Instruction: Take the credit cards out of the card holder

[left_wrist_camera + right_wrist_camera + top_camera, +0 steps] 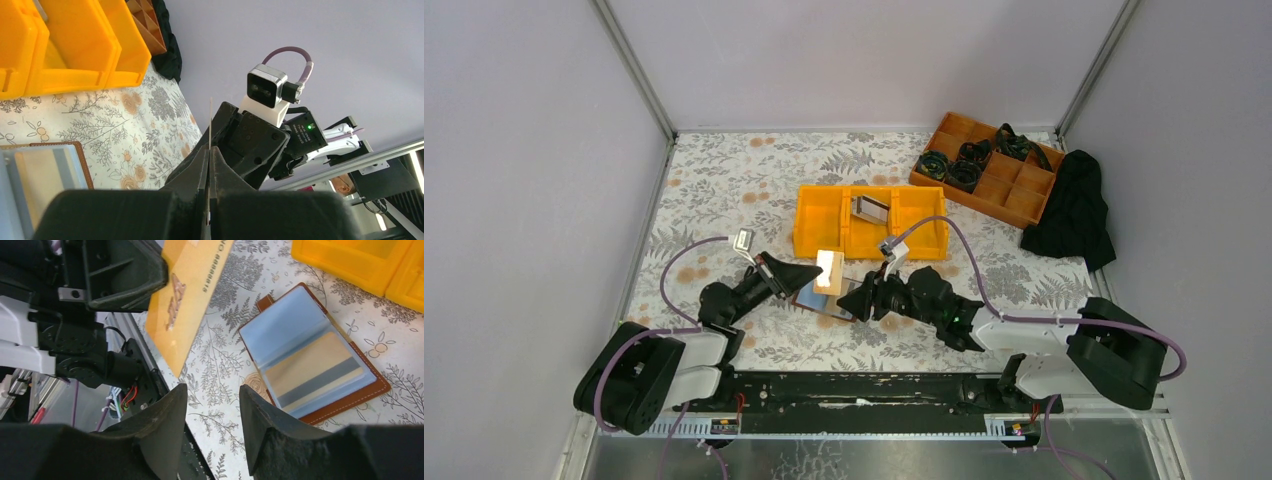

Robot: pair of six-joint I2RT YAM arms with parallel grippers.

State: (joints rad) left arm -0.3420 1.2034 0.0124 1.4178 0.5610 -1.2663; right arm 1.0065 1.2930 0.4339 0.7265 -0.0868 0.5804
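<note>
Credit card (192,295) hangs above the card holder (310,355), pinched by our left gripper (209,150) to clear its sleeves; our right gripper (212,405) hovers beside it, fingers spread, likely to take the held card.

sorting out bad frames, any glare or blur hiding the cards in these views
top external: glare blows the held card out to white; left wrist: that card shows edge-on only, left tool close and soft; right wrist: card print and card holder sharp, right tool soft
</note>
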